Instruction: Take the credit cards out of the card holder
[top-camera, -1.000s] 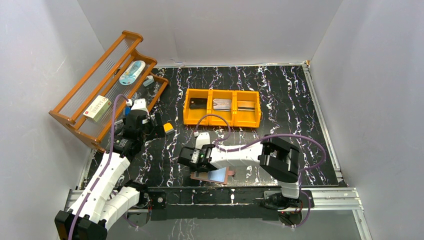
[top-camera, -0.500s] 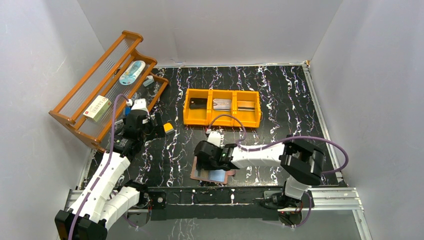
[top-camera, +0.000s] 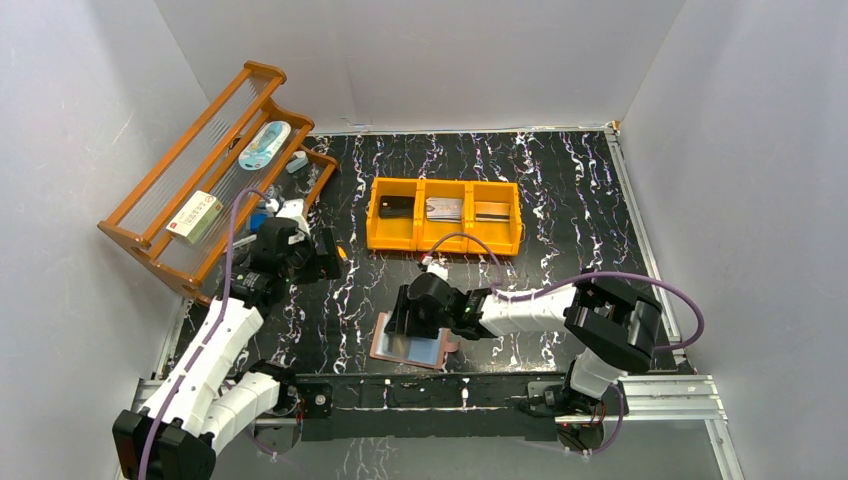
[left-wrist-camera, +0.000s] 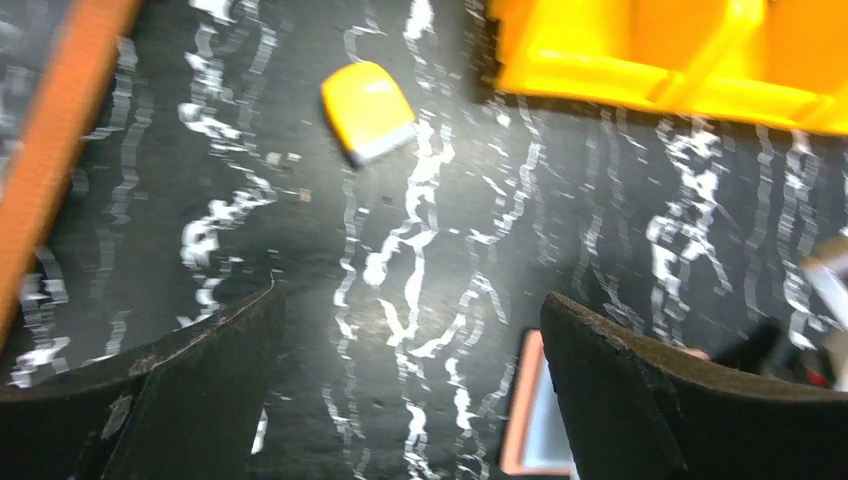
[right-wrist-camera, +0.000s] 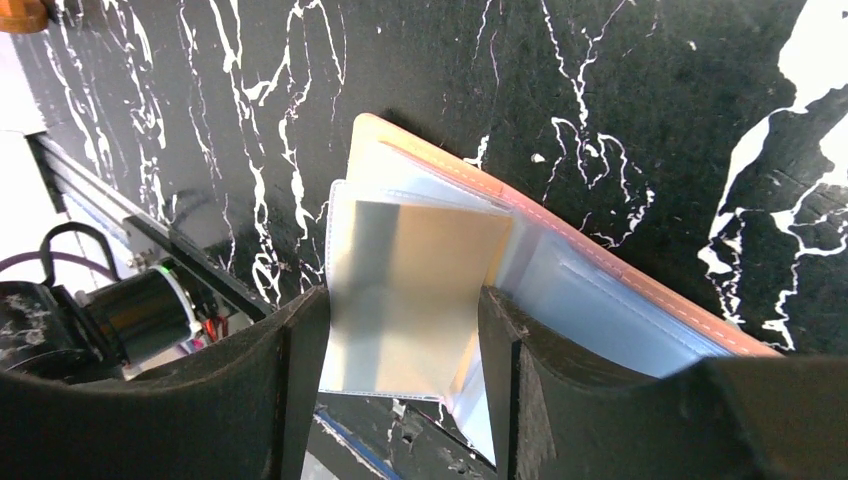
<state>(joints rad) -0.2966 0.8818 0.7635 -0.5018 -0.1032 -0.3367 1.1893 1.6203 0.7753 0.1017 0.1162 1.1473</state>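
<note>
The salmon-pink card holder (top-camera: 408, 346) lies open near the table's front edge, pale blue lining up. In the right wrist view the holder (right-wrist-camera: 620, 290) shows a clear sleeve with a tan credit card (right-wrist-camera: 420, 290) standing up between my fingers. My right gripper (right-wrist-camera: 400, 300) is partly closed around that sleeve; it is also in the top view (top-camera: 405, 322). My left gripper (top-camera: 325, 262) is open and empty, to the upper left of the holder. In the left wrist view, the left gripper (left-wrist-camera: 410, 300) hangs over bare table, with the holder's edge (left-wrist-camera: 528, 420) by its right finger.
An orange three-compartment tray (top-camera: 445, 243) holds a dark card (top-camera: 397, 207) and grey cards (top-camera: 444, 209). A small yellow-and-white block (left-wrist-camera: 368, 110) lies by the left gripper. A wooden rack (top-camera: 200, 170) stands at the left. A metal rail (top-camera: 430, 385) runs along the near edge.
My right gripper has turned but stayed over the holder, and the holder has shifted a little left. My left gripper has moved slightly to the right.
</note>
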